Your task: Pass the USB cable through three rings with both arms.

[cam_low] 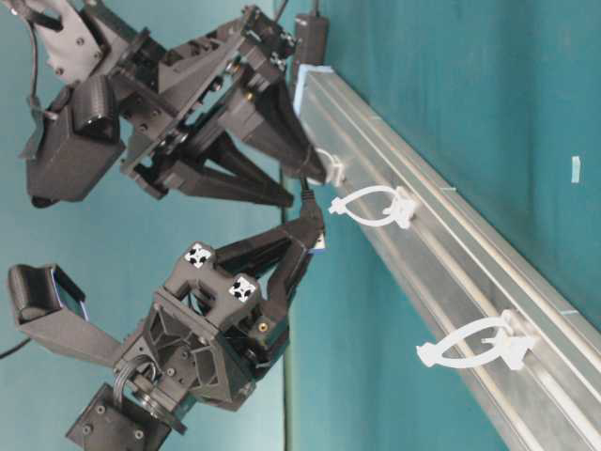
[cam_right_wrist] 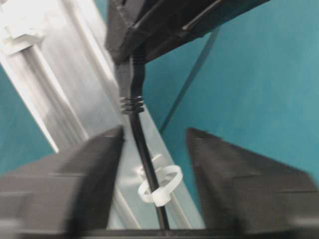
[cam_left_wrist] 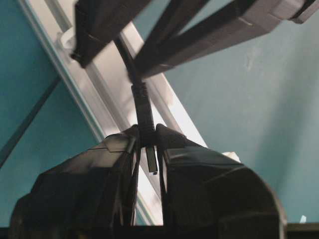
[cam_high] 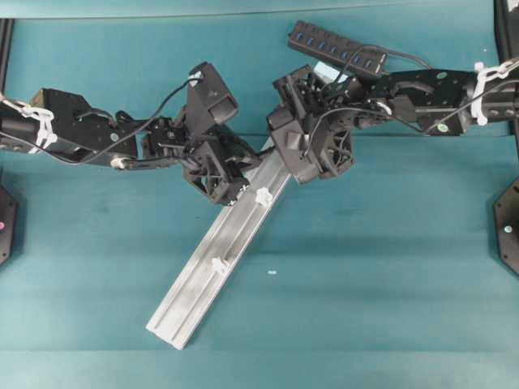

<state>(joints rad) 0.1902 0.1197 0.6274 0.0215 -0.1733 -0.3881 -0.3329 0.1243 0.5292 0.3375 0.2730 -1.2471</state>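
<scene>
USB cable (cam_left_wrist: 144, 114): thin, black, with a ribbed strain relief behind a small flat plug. Its far end runs to a black multi-port hub (cam_high: 336, 49) with blue sockets, lying on the teal tabletop (cam_high: 389, 267) beyond the right arm.

Rail (cam_high: 219, 259): long silver aluminium profile, lying diagonally. Three whitish translucent rings clipped along it; middle ring (cam_high: 263, 195) and lower ring (cam_high: 218, 264) stand clear of both pincers, toward the rail's near end. The top ring (cam_right_wrist: 158, 188) sits directly under the right pincer; in the right wrist view the cable passes through its loop.

Left pincer (cam_left_wrist: 148, 149): clamped on the cable at the plug end, the plug tip poking out between the fingertips (cam_left_wrist: 124, 144), strain relief just ahead of them. Cable runs taut from here up the rail to the right pincer.

Right pincer (cam_right_wrist: 154, 144): jaws part-open, straddling the cable, which lies between the fingers with a gap on both sides. No contact there; view is motion-blurred.

Arms: both reach in from opposite sides and meet over the rail's upper end, pincers angled down and facing each other tip to tip.
</scene>
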